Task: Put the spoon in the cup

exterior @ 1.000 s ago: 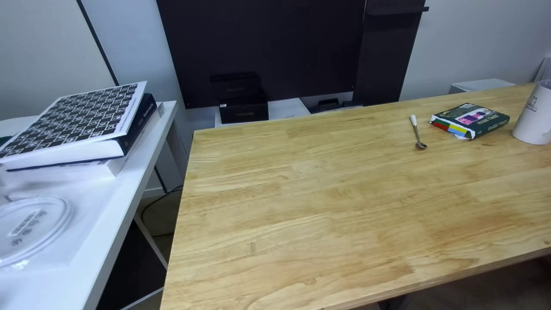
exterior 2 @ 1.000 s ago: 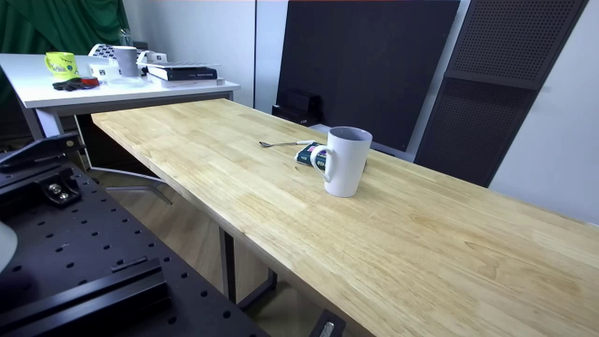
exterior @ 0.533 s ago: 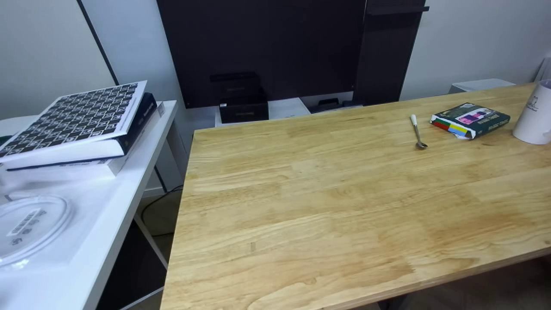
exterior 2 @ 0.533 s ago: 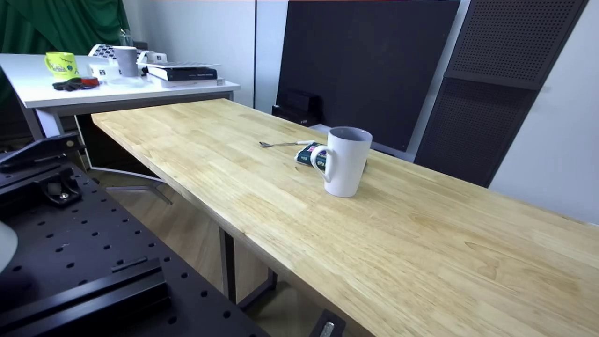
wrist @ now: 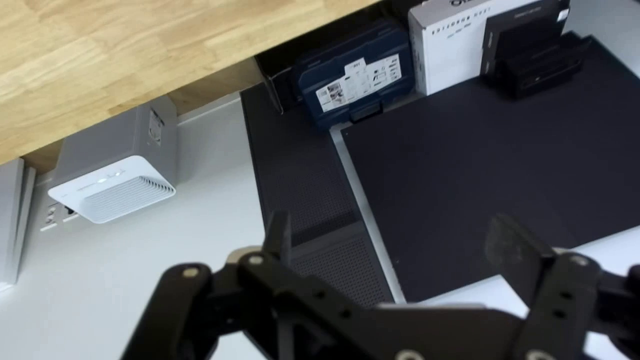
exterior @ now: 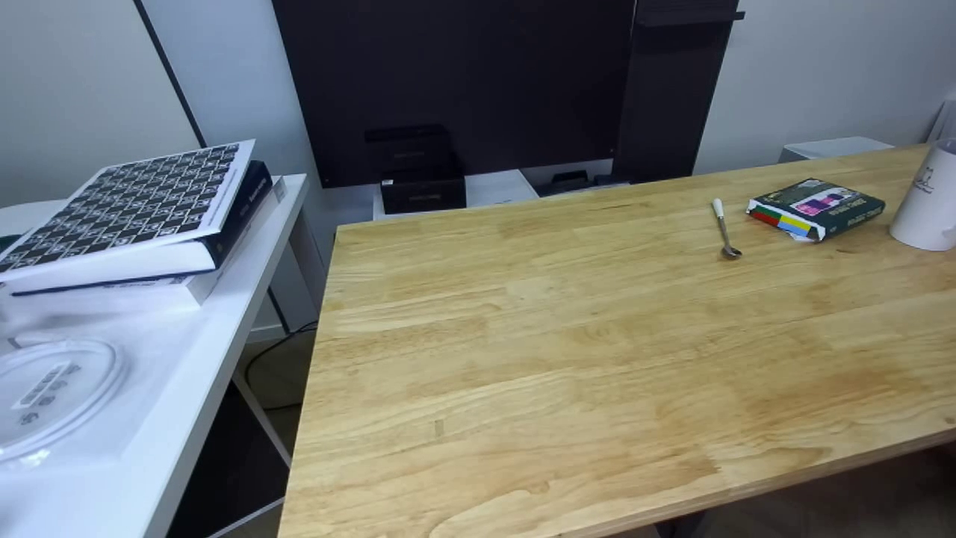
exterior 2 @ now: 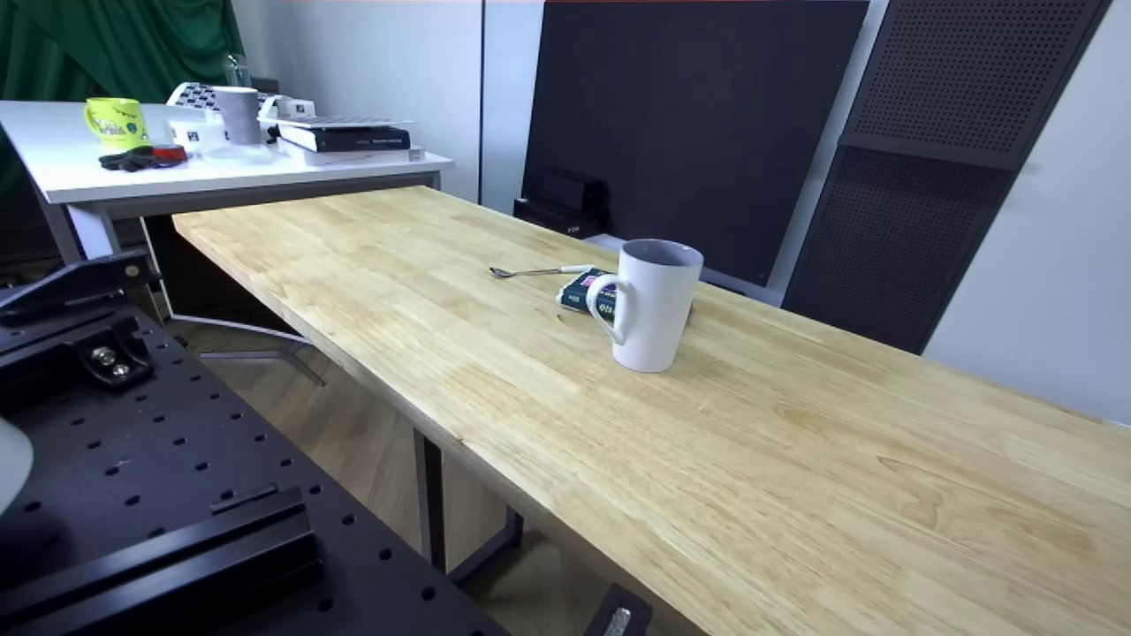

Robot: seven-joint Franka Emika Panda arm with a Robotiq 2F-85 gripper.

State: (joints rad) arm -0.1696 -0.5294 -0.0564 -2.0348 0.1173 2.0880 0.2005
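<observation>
Nearest, at the bottom of the wrist view, the jaws stood spread well apart. In an exterior view, the cup [exterior 2: 663, 318] stood upright on the bench [exterior 2: 839, 477], with the box [exterior 2: 577, 292] just behind, partly hidden by it, and the spoon [exterior 2: 539, 272] farther back, lying on the bench just beside the box, outside the cup. Beyond the bench's far end, a white table [exterior 2: 71, 165] bore books [exterior 2: 345, 140], a grey tumbler [exterior 2: 239, 117] and a yellow mug [exterior 2: 120, 124], with a green curtain [exterior 2: 115, 44] behind it.

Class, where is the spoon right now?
In an exterior view, the spoon lies on the wooden table toward the picture's right, just left of the green box.
</observation>
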